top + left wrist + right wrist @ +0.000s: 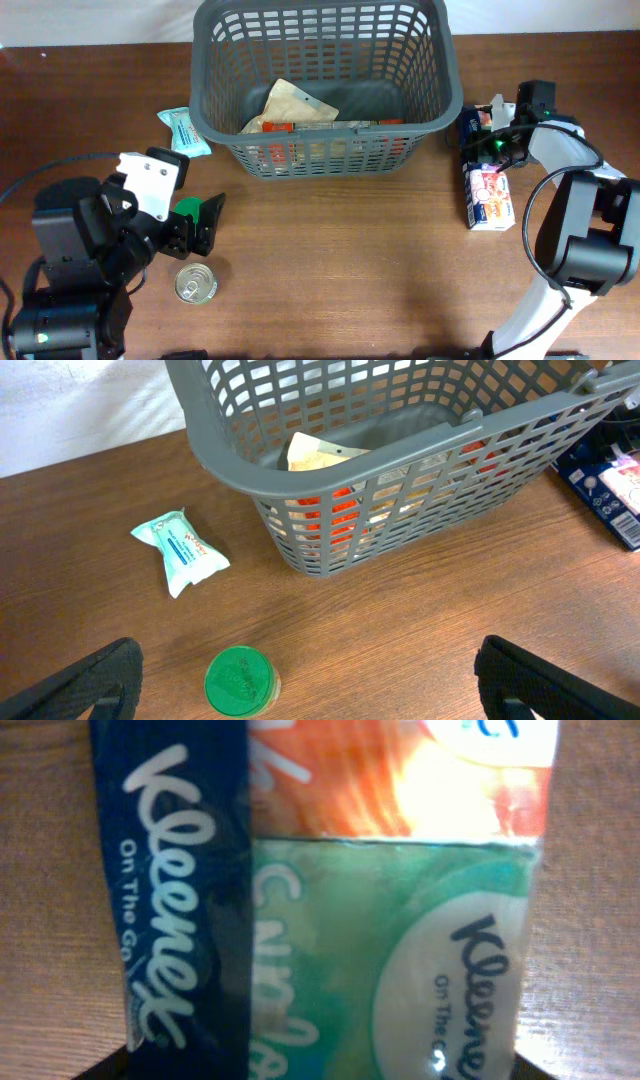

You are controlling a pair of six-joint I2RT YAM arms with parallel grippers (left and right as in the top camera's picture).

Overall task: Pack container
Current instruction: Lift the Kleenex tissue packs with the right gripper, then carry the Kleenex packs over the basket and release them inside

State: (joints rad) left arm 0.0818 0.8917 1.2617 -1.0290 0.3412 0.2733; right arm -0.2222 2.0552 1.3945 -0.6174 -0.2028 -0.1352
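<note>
Three eyes on one table, three very different ranges!

Overhead stares straight down from high up, taking in the whole table [340, 260] with the container [330, 155] at the far edge. My left wrist camera sits high above the table and set back, looking forward and down across the wood at that same container, and shares the pale wipes packet [183, 130] beside it. My right wrist camera is right up close to the Kleenex packs [400, 950], which fill its frame; overhead shows them on my right side.
</note>
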